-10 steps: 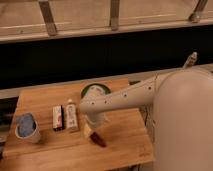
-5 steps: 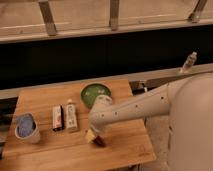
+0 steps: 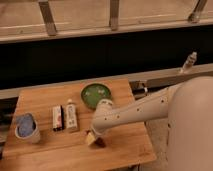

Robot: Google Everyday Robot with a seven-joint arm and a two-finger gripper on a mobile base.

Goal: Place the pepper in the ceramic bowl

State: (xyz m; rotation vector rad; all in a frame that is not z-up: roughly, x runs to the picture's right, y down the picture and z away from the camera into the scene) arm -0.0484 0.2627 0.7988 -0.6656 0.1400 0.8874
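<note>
Dropping in front of the round ceramic bowl with the glossy green inside [image 3: 96, 95], the pale tool [image 3: 92, 138] at the end of the white arm [image 3: 135, 111] has come down in the last second to the light wooden surface [image 3: 45, 150]. It now sits over the slim dark red-brown pepper [image 3: 100, 142], of which only a dark end shows at its right edge. The bowl, half hidden by the arm before, lies uncovered just behind. This suggests the grasp is under way, with lifting and carrying still to come. Whether the tool is spread or already pinching the pepper I cannot tell; it appears to touch it.
</note>
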